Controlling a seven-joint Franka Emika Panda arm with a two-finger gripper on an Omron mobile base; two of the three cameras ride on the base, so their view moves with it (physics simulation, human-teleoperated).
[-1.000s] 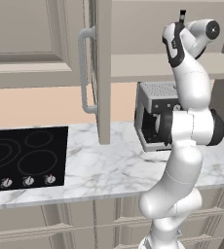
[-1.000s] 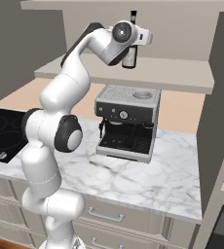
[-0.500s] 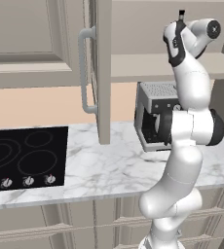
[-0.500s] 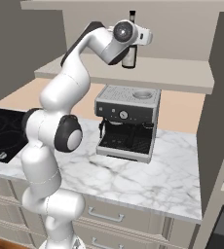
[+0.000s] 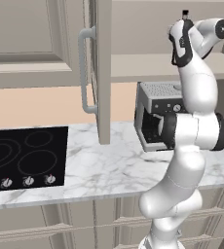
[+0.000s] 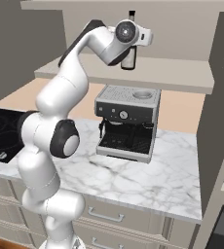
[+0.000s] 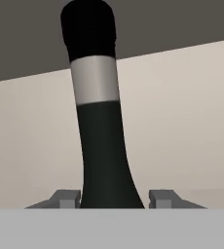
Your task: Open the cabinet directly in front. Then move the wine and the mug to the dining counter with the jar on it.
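Kitchen sim, marble counter under open upper cabinet. Left to right, relative to the pincer:

- black cooktop far down-left of the pincer, set into the counter, knobs along its front edge.
- cabinet door swung out edge-on, left of the pincer, curved silver handle on its left face. Neighbouring closed door further left.
- espresso machine on the counter, below the pincer.
- arm reaches up into the cabinet opening; pincer sits at the wine, which stands upright on the cabinet floor. In the right base view the bottle is partly hidden behind the wrist, neck sticking up above it.
- hand view: dark neck with a grey band and black cap rises dead centre between the two finger tips. Tips sit close to the bottle's shoulder on both sides, small visible gap at the right tip. Pincer part-closed, gripping the wine.
- cabinet back wall behind the bottle, plain beige; shelf underside above the cap.
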